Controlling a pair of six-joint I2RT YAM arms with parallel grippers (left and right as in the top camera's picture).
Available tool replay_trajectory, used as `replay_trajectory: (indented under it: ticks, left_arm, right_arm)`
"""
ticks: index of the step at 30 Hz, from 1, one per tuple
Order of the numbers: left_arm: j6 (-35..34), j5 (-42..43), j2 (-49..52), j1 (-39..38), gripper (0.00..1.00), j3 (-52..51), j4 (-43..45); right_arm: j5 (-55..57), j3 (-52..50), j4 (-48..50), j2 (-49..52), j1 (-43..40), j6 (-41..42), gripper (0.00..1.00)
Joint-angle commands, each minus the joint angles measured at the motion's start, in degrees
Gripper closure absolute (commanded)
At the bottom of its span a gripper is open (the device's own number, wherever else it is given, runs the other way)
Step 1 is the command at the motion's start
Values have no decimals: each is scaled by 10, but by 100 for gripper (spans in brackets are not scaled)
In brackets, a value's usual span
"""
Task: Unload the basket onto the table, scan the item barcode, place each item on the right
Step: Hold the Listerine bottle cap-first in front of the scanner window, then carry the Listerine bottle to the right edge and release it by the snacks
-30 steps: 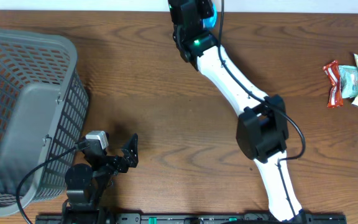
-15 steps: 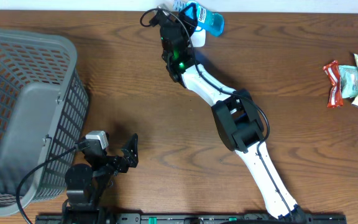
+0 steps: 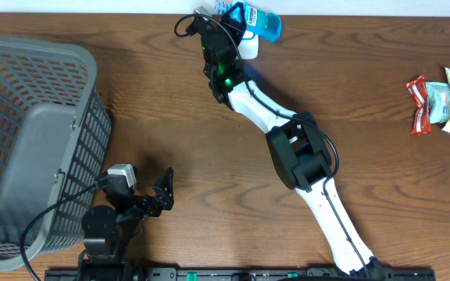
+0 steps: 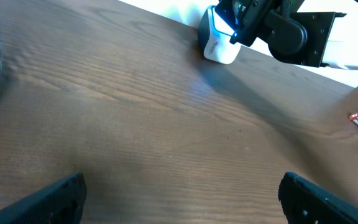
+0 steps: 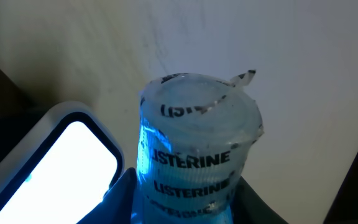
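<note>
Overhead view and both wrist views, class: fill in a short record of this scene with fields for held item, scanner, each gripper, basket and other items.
held item: blue Listerine mouthwash bottle, label readable, cap sealed in clear wrap
scanner: white barcode scanner at the table's far edge, its window lit, right beside the bottle
right gripper: shut on the bottle, held at the scanner
left gripper: open, holding nothing, near the table's front edge
basket: grey plastic mesh basket, far left
other items: snack packets, far right
</note>
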Motion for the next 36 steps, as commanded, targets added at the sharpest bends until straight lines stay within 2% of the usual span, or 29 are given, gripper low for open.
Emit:
replay_trajectory:
  ticks: [1, 4, 7, 11, 13, 17, 20, 26, 28, 30, 31, 33, 34, 36]
  left_arm:
    - [-1, 5, -2, 3, 2, 2, 0]
    - [-1, 5, -2, 3, 2, 2, 0]
    - [-1, 5, -2, 3, 2, 2, 0]
    - [-1, 5, -2, 3, 2, 2, 0]
    - [-1, 5, -2, 3, 2, 2, 0]
    - [-1, 5, -2, 3, 2, 2, 0]
    - [-1, 5, -2, 3, 2, 2, 0]
    - [-1, 5, -2, 3, 2, 2, 0]
    - [-1, 5, -2, 3, 2, 2, 0]
    - [-1, 5, -2, 3, 2, 2, 0]
    - [-1, 5, -2, 3, 2, 2, 0]
    - [-1, 5, -2, 3, 2, 2, 0]
    - [-1, 5, -2, 3, 2, 2, 0]
    - [-1, 5, -2, 3, 2, 2, 0]
  right_arm:
    - [42, 16, 4, -25, 5, -10, 99]
    - [82, 16, -32, -50, -13, 6, 99]
    - [143, 16, -100, -77, -42, 61, 99]
    - [213, 15, -251, -87, -113, 142, 99]
    - [217, 12, -357, -87, -140, 211, 99]
    - [168, 11, -593, -87, -198, 405, 99]
    - [116, 11, -706, -87, -245, 516, 99]
    - [-10, 11, -826, -87, -328, 639, 99]
    - [-14, 11, -854, -87, -355, 698, 94]
    - [-14, 11, -871, -87, -377, 723, 90]
    - [-14, 11, -880, -87, -388, 732, 82]
    - [-14, 12, -893, -89, -404, 748, 47]
    - [-14, 12, -898, -91, -411, 757, 36]
    - [-17, 12, -905, -99, -417, 768, 5]
